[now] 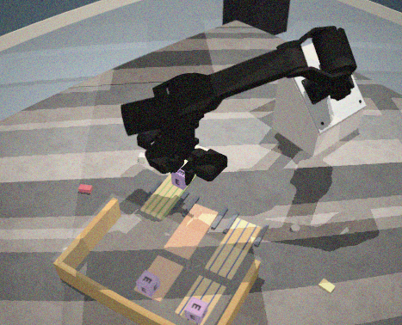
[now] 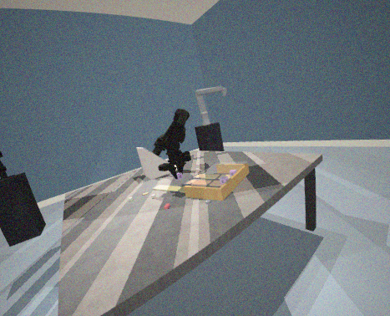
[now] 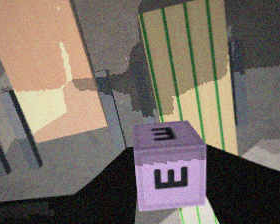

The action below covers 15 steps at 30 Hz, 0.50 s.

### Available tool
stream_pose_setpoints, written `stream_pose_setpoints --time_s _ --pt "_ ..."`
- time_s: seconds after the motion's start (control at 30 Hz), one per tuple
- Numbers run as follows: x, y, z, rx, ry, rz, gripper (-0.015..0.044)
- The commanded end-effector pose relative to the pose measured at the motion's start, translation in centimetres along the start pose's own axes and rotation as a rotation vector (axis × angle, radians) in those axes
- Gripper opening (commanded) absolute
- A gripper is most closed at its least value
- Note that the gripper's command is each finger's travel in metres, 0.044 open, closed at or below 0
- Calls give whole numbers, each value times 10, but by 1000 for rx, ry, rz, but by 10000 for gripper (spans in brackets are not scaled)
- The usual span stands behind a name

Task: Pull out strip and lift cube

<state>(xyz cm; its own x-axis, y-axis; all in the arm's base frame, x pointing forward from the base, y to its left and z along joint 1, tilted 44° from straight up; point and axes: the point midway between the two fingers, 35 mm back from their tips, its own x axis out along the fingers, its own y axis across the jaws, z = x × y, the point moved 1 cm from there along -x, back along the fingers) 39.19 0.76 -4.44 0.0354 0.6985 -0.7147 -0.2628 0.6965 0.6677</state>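
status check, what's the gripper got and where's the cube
Black parallel-jaw gripper shut on the purple labelled cube. Cube off the green-striped tan strip, strip pulled out of the yellow walled tray. Nothing in the way.

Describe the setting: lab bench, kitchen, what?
Looks like a bare test bench: one striped table in a blue-walled room, other robot arms on black stands around it, and an arm working cubes and strips in a yellow tray.

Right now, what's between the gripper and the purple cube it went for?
Nothing. The gripper is shut on the purple cube; the wrist view shows its dark fingers against both sides, above the green-lined strip.
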Motion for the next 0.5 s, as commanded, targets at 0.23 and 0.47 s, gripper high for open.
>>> stream_pose_setpoints --time_s 0.23,0.47 --pt "-3 10 -35 -4 -1 -8 0" --pt "-3 18 -58 -3 -1 -7 0"
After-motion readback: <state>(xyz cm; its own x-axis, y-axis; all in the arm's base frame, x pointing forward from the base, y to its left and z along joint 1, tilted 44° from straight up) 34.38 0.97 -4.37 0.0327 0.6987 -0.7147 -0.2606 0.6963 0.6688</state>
